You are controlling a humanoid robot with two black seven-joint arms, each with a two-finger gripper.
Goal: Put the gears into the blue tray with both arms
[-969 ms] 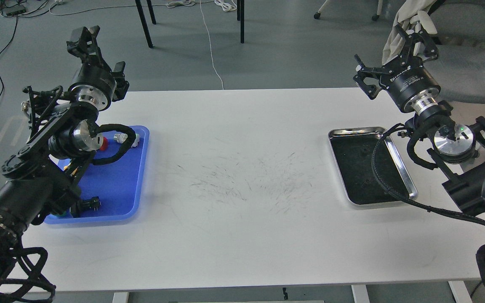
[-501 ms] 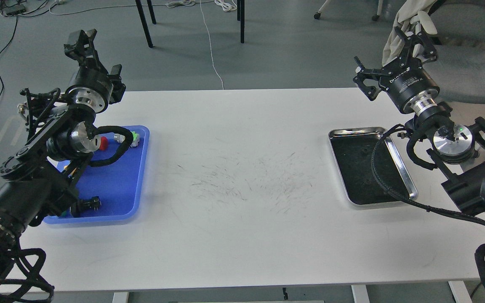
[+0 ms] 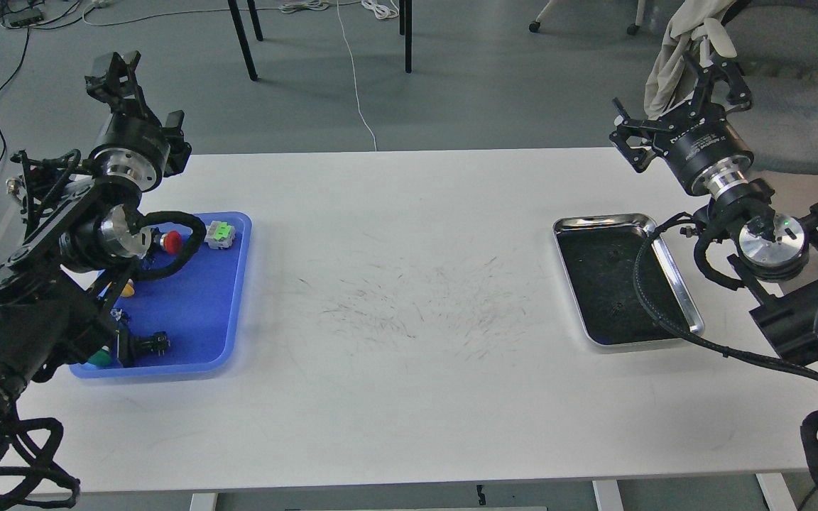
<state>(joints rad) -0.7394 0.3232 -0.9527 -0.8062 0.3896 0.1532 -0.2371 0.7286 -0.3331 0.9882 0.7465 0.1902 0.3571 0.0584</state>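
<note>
Gears: tiny specks on the steel tray's (image 3: pixel 677 287) black liner, presumably light and stiff, best pinched by the rim; our left hand (image 3: pixel 119 89) and right hand (image 3: pixel 679 106) spread, empty.

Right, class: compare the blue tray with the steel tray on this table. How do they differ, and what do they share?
The blue tray is bright blue plastic; the steel tray is shiny metal with a black liner. The blue tray sits at the table's left and is partly hidden by the left arm; the steel tray sits at the right. The blue tray holds a red button switch and a green one; the steel tray shows only tiny specks. Both are shallow, rimmed rectangles lying flat.
</note>
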